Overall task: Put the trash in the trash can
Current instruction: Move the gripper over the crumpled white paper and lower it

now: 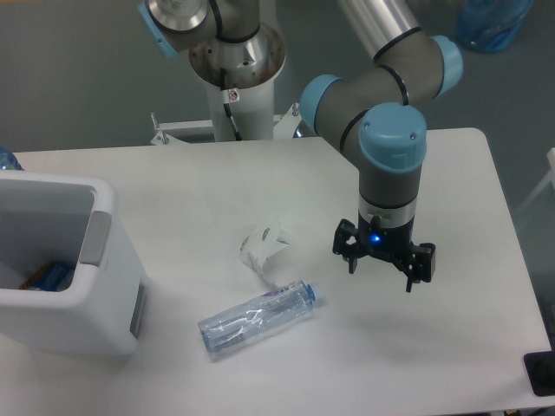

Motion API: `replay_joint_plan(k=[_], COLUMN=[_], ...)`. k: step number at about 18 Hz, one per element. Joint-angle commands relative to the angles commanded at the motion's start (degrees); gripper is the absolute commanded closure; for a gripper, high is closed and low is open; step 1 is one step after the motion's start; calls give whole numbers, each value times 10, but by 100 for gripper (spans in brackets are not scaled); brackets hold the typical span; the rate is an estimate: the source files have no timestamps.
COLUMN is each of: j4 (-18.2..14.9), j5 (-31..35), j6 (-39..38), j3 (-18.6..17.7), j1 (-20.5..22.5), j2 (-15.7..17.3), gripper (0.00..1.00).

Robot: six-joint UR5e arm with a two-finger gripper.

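Note:
A crushed clear plastic water bottle (257, 315) with a bluish label lies on its side on the white table, cap end toward the right. A small crumpled clear-whitish wrapper (263, 247) lies just above it. The white boxy trash can (74, 286) with a grey handle panel stands at the left edge of the table, with some dark items inside. My gripper (382, 270) hangs above the table to the right of the bottle and wrapper, apart from both. Its two fingers point down, spread apart, with nothing between them.
The robot's white base column (234, 78) stands behind the table's far edge. A big blue water jug (490, 22) sits on the floor at the top right. A dark object (541, 373) sits at the table's front right corner.

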Motion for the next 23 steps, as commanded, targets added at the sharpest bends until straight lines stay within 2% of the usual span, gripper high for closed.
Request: replay_joint_plan(k=[3,7,9,13,15,19,20,23], j4=[0,3,10,19,18,17,17,23], j5=[9,16,18,18,18,18,24,110], j6=[-2,-11,-42,-78,-80,-74,-76,-99], j3=[-18,-72,-91,-112,-134,-197,-199,-206], j1=[-2,-21,-23,-64,-84,-102,-114,-172], j2=[11,40,43,41,45,80,76,40], gripper=[0,0,0,0,0,0,0,0])
